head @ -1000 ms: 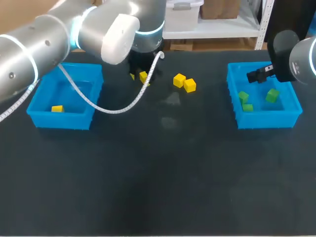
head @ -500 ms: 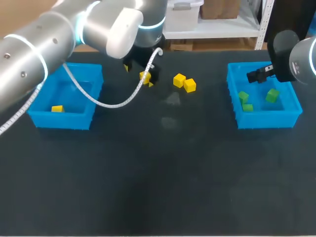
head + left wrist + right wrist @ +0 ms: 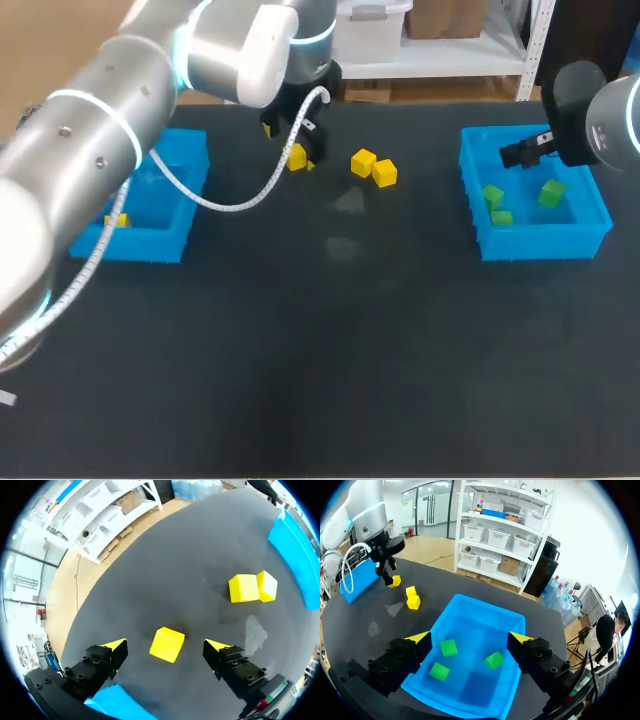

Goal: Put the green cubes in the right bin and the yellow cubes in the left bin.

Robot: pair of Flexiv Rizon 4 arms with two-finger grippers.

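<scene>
On the far part of the dark, matte table [image 3: 330,350], two shallow blue plastic bins sit at opposite sides. The left bin [image 3: 150,245] holds one yellow cube [image 3: 117,220], partly hidden by the left arm. The right bin [image 3: 540,243] holds three green cubes [image 3: 493,195], each turned at its own angle. The right claw [image 3: 470,639] hovers above this bin with its fingers wide apart, holding nothing. Farther back, a pair of yellow cubes [image 3: 363,162] rests on the table, touching side to side. Farthest back, the left claw [image 3: 165,646] is open astride a last yellow cube [image 3: 168,645] lying on the table. Neither finger touches it, and its faces sit askew to them. All the cubes are smooth and equal-sided, so none has a longer axis.
</scene>
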